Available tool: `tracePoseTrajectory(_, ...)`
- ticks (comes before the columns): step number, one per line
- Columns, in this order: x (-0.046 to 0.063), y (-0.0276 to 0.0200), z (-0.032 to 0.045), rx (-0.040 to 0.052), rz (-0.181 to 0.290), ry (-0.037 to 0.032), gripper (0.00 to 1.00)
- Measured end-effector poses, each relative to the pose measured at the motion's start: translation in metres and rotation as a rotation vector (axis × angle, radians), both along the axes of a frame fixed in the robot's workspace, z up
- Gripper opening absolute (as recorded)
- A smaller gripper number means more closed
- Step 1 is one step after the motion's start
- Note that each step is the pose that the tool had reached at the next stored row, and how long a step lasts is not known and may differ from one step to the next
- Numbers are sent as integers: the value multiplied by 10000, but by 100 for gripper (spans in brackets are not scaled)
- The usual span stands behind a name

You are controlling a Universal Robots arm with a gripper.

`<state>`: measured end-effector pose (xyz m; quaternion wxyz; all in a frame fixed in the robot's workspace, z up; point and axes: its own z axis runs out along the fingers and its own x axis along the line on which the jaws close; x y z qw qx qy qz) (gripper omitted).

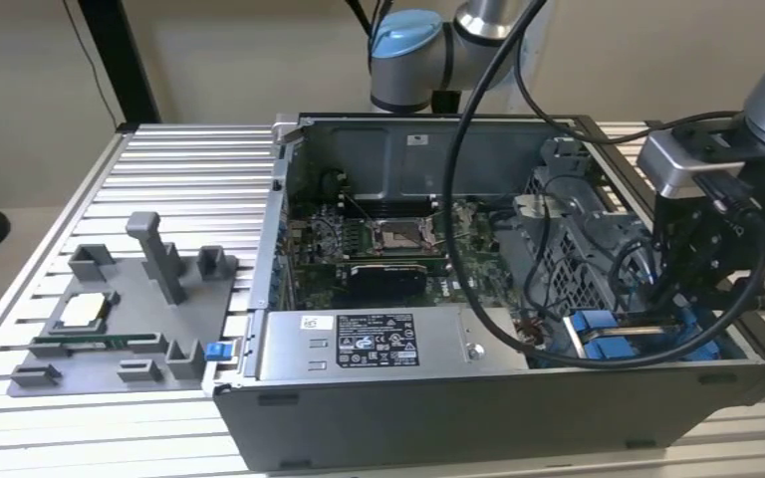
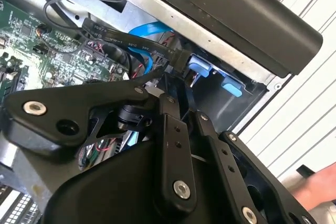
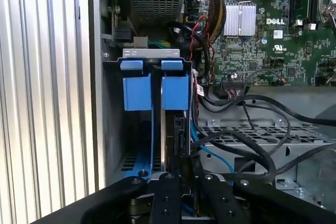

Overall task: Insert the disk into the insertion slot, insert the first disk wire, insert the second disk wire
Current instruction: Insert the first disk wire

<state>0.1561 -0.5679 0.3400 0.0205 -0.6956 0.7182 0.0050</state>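
The disk (image 3: 175, 92) stands on edge in its blue carrier inside the insertion slot (image 3: 113, 119), the bay of the grey drive cage, beside a second blue carrier (image 3: 137, 85). In the exterior view the blue carriers (image 1: 616, 334) show at the case's front right corner. My gripper (image 1: 675, 304) reaches down into that corner. In the second wrist view its fingers (image 2: 169, 114) stand close together, and the gripper (image 2: 176, 80) is shut on the black connector of a flat black disk wire (image 2: 131, 43), held close to the blue carrier tabs (image 2: 202, 69). The gripper (image 3: 184, 169) sits right over the disk's dark rear edge.
The open computer case lies on a slatted table, with the grey power-supply box (image 1: 370, 344) at the front and the motherboard (image 1: 382, 249) behind. Thick black cables (image 1: 489, 299) loop over the cage. A grey parts fixture (image 1: 117, 319) sits at the exterior view's left. A person's hand (image 2: 315, 187) is close by.
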Motion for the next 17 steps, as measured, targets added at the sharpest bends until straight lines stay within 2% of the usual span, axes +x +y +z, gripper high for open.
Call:
tracePoseTrajectory(6,0,-1,-71,-20,-112,1,0)
tracePoseTrajectory(8,0,0,-107,-1,-143,4,0)
tracePoseTrajectory(11,0,0,-110,-2,-155,6,0)
tracePoseTrajectory(13,-1,2,-75,43,-173,7,0)
tracePoseTrajectory(17,-2,1,108,33,-185,6,0)
